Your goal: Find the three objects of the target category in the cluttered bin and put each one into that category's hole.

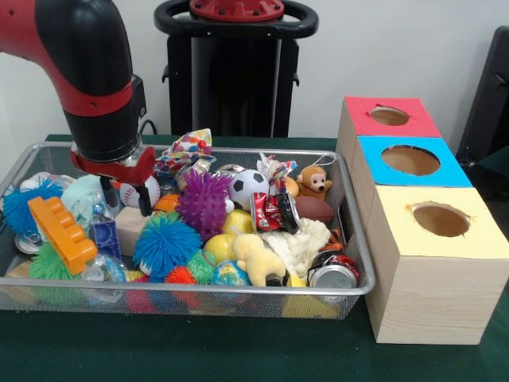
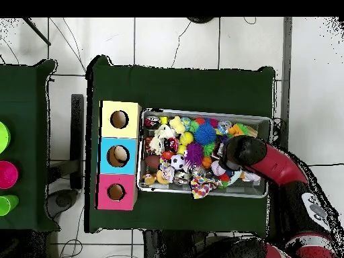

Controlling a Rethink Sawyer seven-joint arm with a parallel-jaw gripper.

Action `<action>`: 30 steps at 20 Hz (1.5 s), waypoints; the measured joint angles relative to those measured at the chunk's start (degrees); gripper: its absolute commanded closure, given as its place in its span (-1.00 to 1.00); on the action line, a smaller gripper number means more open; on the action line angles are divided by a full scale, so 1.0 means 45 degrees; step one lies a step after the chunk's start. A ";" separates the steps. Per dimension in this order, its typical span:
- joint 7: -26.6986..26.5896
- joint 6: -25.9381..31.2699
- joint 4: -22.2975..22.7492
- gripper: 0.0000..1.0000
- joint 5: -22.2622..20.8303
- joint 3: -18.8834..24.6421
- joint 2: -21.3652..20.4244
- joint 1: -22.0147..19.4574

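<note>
The bin (image 1: 351, 239), a wide silver wire-mesh basket, sits on the green table and is full of toys; it also shows in the overhead view (image 2: 201, 111). My gripper (image 1: 126, 193) hangs low over the bin's left part in the front view, fingers apart, at a white baseball (image 1: 134, 193) that shows between them. It holds nothing that I can see. Three wooden boxes with holes stand to the right of the bin: red top (image 1: 420, 119), blue top (image 1: 374, 155), yellow top (image 1: 398, 227). In the overhead view my gripper (image 2: 269, 161) hides its own fingers.
The bin holds a purple spiky ball (image 1: 204, 203), a blue spiky ball (image 1: 165, 243), a soccer ball (image 1: 248, 187), a plush monkey (image 1: 315, 181), a brown football (image 1: 314, 209), crushed cans (image 1: 332, 274) and an orange block (image 1: 61, 233). Coloured cups (image 2: 5, 175) stand on a side table.
</note>
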 measured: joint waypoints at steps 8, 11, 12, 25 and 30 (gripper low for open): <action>0.0000 0.0054 -0.0115 -1.00 0.0000 -0.0036 0.0143 0.0014; 0.0000 0.0205 -0.0254 -1.00 0.0000 -0.0035 0.0271 0.0013; 0.0000 0.0304 -0.0305 -1.00 0.0000 -0.0035 0.0296 0.0013; 0.0000 0.1538 -0.0765 -1.00 0.0016 -0.0031 0.0329 -0.0024; 0.0000 0.1556 -0.0765 -1.00 0.0016 -0.0009 0.0343 -0.0145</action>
